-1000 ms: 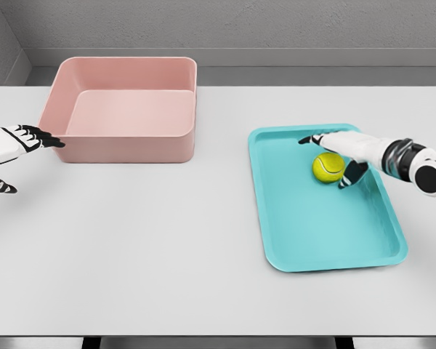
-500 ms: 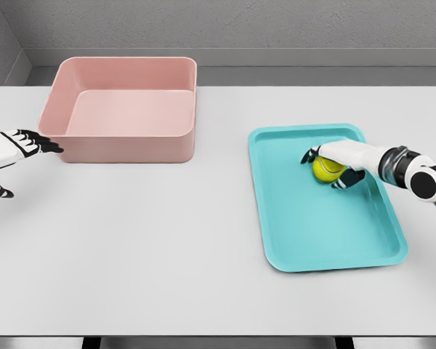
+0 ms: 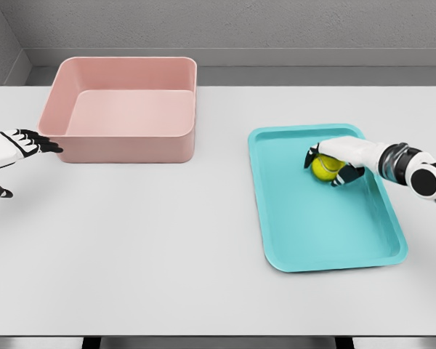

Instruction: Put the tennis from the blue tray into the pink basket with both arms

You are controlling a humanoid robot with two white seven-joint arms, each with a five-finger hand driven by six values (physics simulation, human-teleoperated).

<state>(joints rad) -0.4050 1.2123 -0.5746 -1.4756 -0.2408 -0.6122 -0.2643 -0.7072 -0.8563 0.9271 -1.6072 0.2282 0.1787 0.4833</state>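
The right robot hand (image 3: 333,161) has closed its fingers around the yellow-green tennis ball (image 3: 325,168), still in the shallow turquoise tray (image 3: 327,240) at right; the empty pink rectangular basket (image 3: 123,109) waits upper left, left robot hand (image 3: 18,143) spread beside it.

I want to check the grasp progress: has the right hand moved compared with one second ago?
Yes. The right hand has lowered onto the tennis ball and its fingers have closed around it, judged against the blue tray.

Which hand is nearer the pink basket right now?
Left. The left hand hovers just beside the pink basket at its front-left corner, fingers spread. The right hand is far across the table, curled over the tennis ball in the blue tray.
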